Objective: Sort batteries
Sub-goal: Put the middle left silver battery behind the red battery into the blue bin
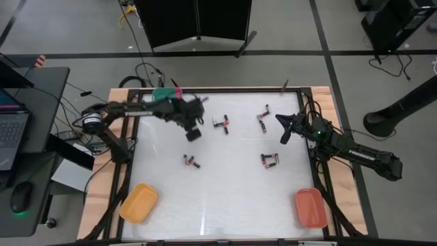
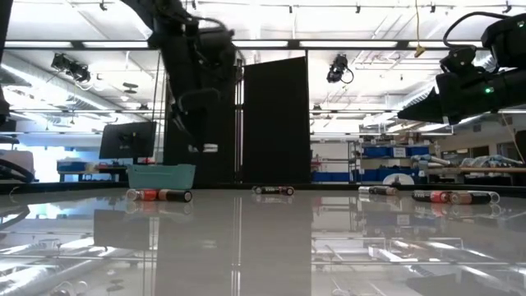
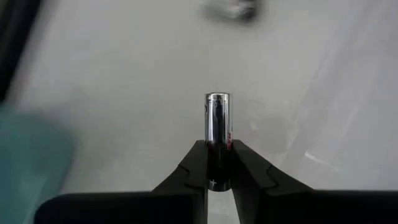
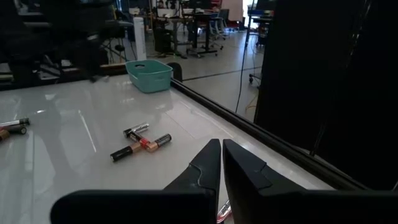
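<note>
My left gripper (image 1: 193, 132) hangs above the table's far left middle, near the green tray (image 1: 164, 93), and is shut on one battery (image 3: 217, 121). The gripper also shows in the low view (image 2: 205, 141), well above the table top. My right gripper (image 1: 282, 128) is shut and empty above the table's far right part; its fingers show closed in the right wrist view (image 4: 222, 155). Loose batteries lie flat on the table in small groups (image 1: 220, 123) (image 1: 263, 117) (image 1: 191, 161) (image 1: 270, 160). My left gripper pinches the battery between its two fingers (image 3: 245, 171) at its near end (image 3: 217, 167). The battery lies along the fingers and sticks out past their tips, its silvery free end (image 3: 217, 98) bare. It is lifted clear of the table.
A yellow tray (image 1: 138, 202) sits at the near left corner and an orange tray (image 1: 310, 207) at the near right corner. The green tray also shows in the right wrist view (image 4: 149, 74), with a group of batteries (image 4: 142, 142) on the table before it.
</note>
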Controlling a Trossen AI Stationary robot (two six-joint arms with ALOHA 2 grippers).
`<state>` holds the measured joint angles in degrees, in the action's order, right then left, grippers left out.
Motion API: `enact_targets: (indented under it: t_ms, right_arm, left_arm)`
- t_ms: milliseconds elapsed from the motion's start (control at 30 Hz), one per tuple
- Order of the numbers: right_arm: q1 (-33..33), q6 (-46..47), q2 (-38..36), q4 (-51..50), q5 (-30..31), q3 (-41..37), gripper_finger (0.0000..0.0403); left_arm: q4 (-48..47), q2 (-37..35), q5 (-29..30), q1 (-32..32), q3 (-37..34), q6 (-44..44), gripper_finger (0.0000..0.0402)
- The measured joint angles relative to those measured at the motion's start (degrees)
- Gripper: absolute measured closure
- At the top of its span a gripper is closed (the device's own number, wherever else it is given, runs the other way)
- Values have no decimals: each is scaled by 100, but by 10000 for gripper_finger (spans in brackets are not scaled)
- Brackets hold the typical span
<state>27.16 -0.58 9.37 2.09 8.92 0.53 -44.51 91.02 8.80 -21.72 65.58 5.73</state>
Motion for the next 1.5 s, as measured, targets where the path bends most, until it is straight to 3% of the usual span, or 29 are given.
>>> enact_targets:
  t_ms: [300, 533, 700, 900, 1167, 1500]
  right_arm:
    - [-1, 1, 0, 86, -1, 1, 373]
    - [-1, 2, 0, 127, 1, 1, 373]
    - [-2, 2, 0, 129, 1, 1, 373]
    - [0, 0, 0, 129, 1, 1, 373]
    - [-2, 0, 0, 129, 0, 1, 373]
    - [-2, 0, 0, 127, -2, 1, 373]
  left_arm:
    - [-607, -166, -53, -2213, 17, 188, 355]
    - [227, 300, -807, -3296, 20, 25, 355]
    - [284, 826, -931, -3517, 147, -43, 355]
    - [336, 1356, -393, -3530, 302, -80, 355]
    - [545, 1577, -236, -3530, 420, -25, 355]
    - [565, 1476, -240, -3445, 413, -77, 278]
